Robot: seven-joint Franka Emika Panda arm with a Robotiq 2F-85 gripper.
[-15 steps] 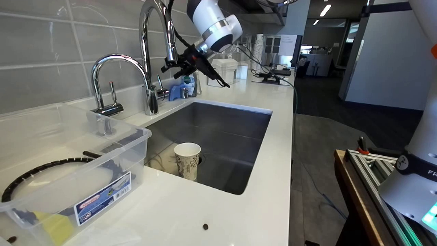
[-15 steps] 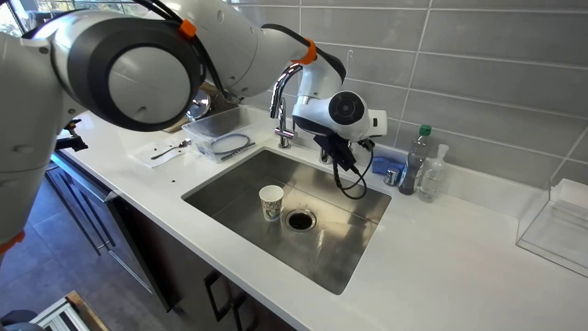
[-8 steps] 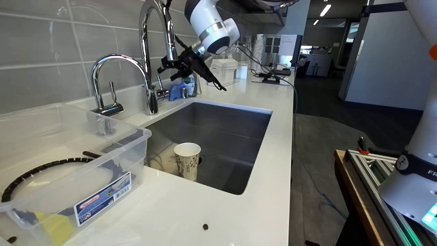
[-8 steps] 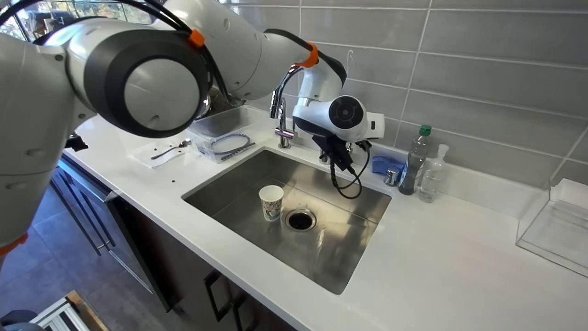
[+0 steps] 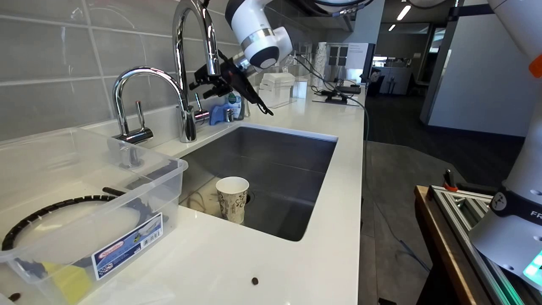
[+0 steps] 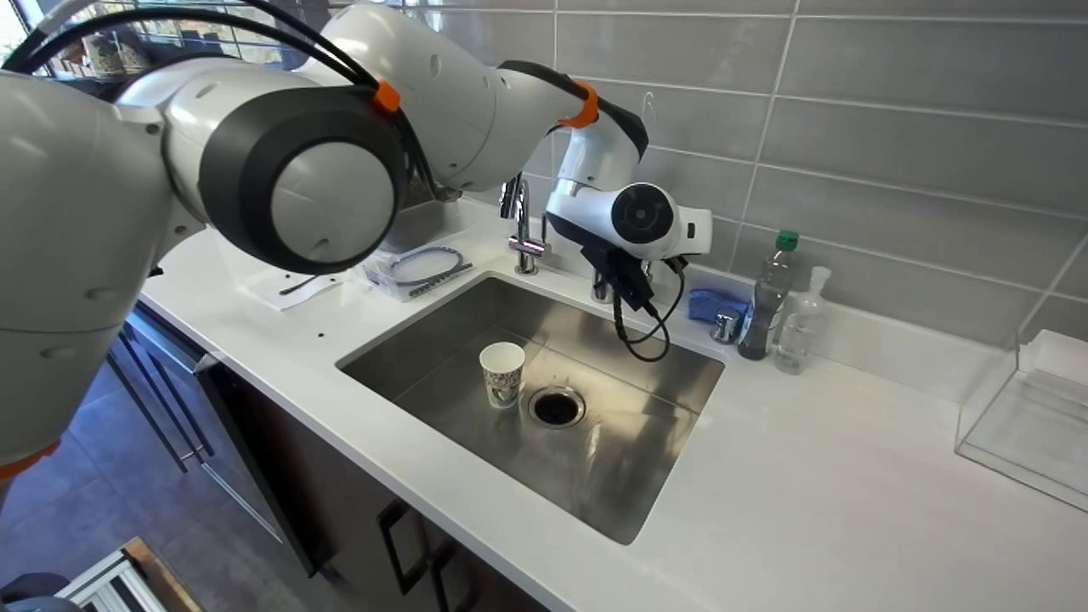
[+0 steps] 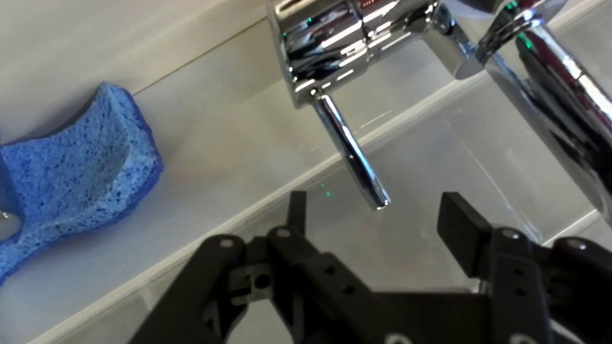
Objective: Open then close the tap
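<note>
The tap point(image 5: 179, 51) is tall and chrome with a high gooseneck, standing behind the sink in an exterior view. In an exterior view its spout end point(image 6: 509, 200) and base show, while the arm hides its middle. In the wrist view its handle body point(image 7: 325, 43) is at the top, with a thin lever point(image 7: 353, 153) pointing down toward my jaws. My gripper point(image 7: 374, 215) is open and empty, and the lever's tip appears between its fingertips; contact is not visible. In an exterior view the gripper point(image 5: 198, 90) is behind the spout, just above the lever.
A shorter chrome tap point(image 5: 120, 101) stands beside the tap, near a clear plastic bin point(image 5: 173, 178). A blue sponge point(image 7: 91, 167) and bottles point(image 6: 765, 293) stand beyond the tap. A paper cup point(image 5: 233, 199) stands in the steel sink point(image 5: 279, 169).
In an exterior view my gripper has moved slightly left, closer to the tap's lever. The arm's elbow has dropped and shifted. The tap and cup have not moved.
</note>
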